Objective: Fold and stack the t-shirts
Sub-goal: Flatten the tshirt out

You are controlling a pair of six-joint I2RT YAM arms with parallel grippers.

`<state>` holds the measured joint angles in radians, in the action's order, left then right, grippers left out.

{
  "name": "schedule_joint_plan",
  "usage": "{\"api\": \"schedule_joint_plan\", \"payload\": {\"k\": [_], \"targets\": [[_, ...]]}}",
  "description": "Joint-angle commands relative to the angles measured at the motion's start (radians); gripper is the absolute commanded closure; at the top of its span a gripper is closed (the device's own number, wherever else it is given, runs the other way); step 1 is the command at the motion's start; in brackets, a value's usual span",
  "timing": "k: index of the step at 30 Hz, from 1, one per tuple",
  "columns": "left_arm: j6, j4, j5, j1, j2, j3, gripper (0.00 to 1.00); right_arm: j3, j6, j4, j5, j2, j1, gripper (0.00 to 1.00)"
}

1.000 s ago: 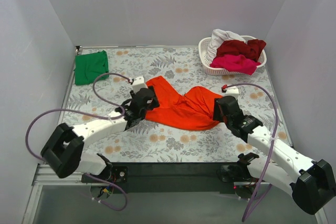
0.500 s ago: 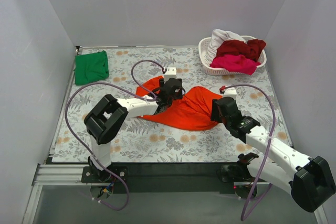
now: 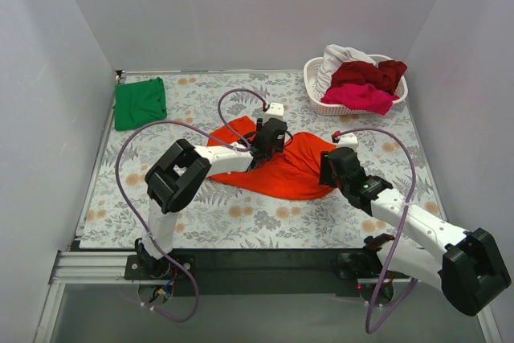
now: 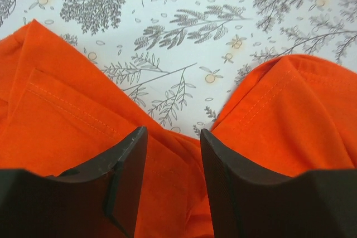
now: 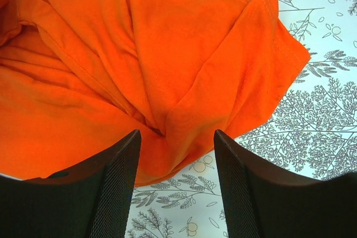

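From above, the orange-red t-shirt (image 3: 281,168) lies crumpled at the middle of the counter (image 3: 241,222), with the green t-shirt (image 3: 140,103) folded far left. Left wrist: left claw (image 4: 172,135) apart, straddling orange cloth. Right wrist: right claw (image 5: 177,135) apart over the shirt's edge.

You will find no readable text, label, brand, number or sign in any of the views. The bright orange-red cloth t-shirt (image 3: 283,169) shows only plain fabric and stitched hems. The bench (image 3: 241,216) carries a pale cover printed with grey leaves and orange flowers, with no lettering on it.
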<state>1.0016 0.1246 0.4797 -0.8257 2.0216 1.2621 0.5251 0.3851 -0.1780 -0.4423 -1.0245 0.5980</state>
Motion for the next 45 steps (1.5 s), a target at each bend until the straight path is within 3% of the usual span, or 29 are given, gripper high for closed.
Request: {"api": "schedule_joint_plan", "payload": {"k": [1, 9, 27, 37, 45], "targets": [[-0.024, -0.049, 0.034, -0.009, -0.007, 0.020, 0.60, -0.008, -0.011, 0.049, -0.012, 0.001, 0.005, 0.50], [0.003, -0.074, 0.043, -0.010, -0.043, -0.040, 0.66, -0.011, -0.011, 0.061, -0.007, -0.012, 0.005, 0.49], [-0.029, -0.034, 0.048, -0.059, -0.083, -0.043, 0.63, -0.019, -0.008, 0.072, 0.008, -0.029, 0.005, 0.49], [0.000, -0.080, 0.197, -0.064, -0.063, -0.062, 0.63, -0.027, -0.008, 0.072, 0.013, -0.023, 0.005, 0.49], [0.011, -0.074, 0.140, -0.064, -0.084, -0.087, 0.64, -0.034, -0.002, 0.071, 0.019, -0.011, 0.003, 0.49]]}}
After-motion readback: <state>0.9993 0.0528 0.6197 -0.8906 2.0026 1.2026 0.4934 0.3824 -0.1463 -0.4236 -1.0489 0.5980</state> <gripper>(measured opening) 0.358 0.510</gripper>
